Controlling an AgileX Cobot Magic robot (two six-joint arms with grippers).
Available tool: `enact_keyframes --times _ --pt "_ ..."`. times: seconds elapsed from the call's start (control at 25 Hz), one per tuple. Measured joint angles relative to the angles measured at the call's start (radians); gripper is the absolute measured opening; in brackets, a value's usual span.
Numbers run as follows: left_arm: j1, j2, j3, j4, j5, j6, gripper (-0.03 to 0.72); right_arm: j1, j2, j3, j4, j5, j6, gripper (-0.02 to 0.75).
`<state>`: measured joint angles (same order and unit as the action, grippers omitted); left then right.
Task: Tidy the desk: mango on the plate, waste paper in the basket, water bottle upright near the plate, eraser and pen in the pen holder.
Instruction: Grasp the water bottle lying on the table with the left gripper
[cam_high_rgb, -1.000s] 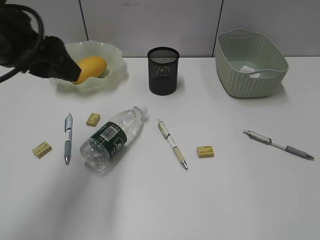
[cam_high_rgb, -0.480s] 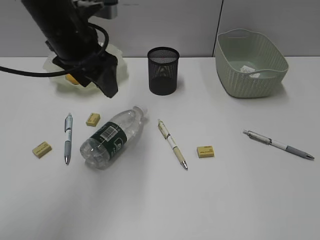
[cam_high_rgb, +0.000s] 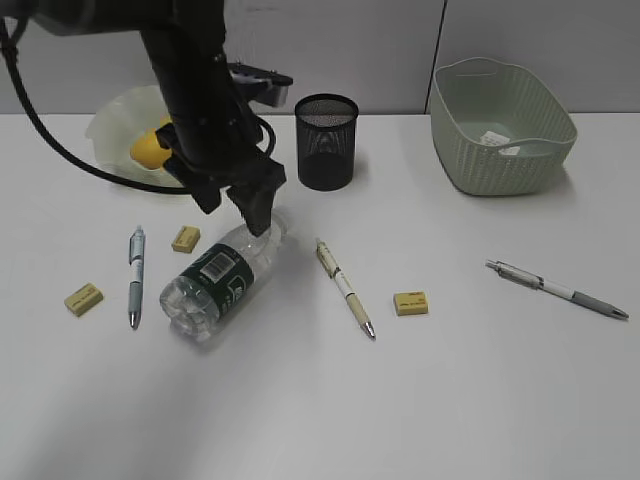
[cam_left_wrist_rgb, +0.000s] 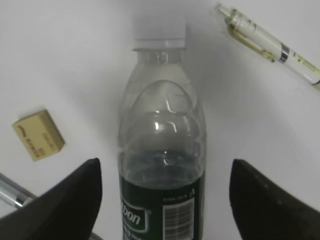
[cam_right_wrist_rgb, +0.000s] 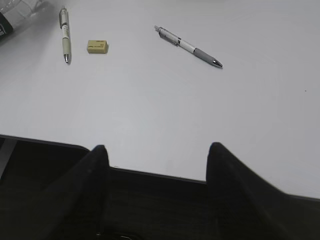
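A plain grey wall (cam_high_rgb: 350, 45) fills the back — flat panels divided by thin dark vertical seams (cam_high_rgb: 438, 50).

— What sort of place are you working in?
— An office-style desk setup, as far as you can see. Your white desk (cam_high_rgb: 480, 400) backs onto grey partition panels (cam_high_rgb: 340, 45), and it carries a mesh pen holder (cam_high_rgb: 326, 141), ballpoint pens (cam_high_rgb: 556, 289) and erasers (cam_high_rgb: 411, 303).
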<state>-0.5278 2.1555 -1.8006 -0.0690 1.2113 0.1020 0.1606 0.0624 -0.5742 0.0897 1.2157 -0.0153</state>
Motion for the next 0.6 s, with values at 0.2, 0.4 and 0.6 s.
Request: enact_keyframes --times 0.2,0.4,0.6 --pt "-0.002 0.054 0.0 0.003 0.001 -0.024 0.601 0.0 0.0 0.0 0.0 0.0 0.002 0.487" --pt "-0.002 0.1 -0.001 0.003 -0.01 -0.042 0.601 0.0 0.0 0.0 0.0 0.0 0.004 0.488" --pt "-0.002 0.138 -0.003 0.007 -0.001 -0.046 0.601 0.0 0.0 0.0 -0.001 0.0 0.004 0.488"
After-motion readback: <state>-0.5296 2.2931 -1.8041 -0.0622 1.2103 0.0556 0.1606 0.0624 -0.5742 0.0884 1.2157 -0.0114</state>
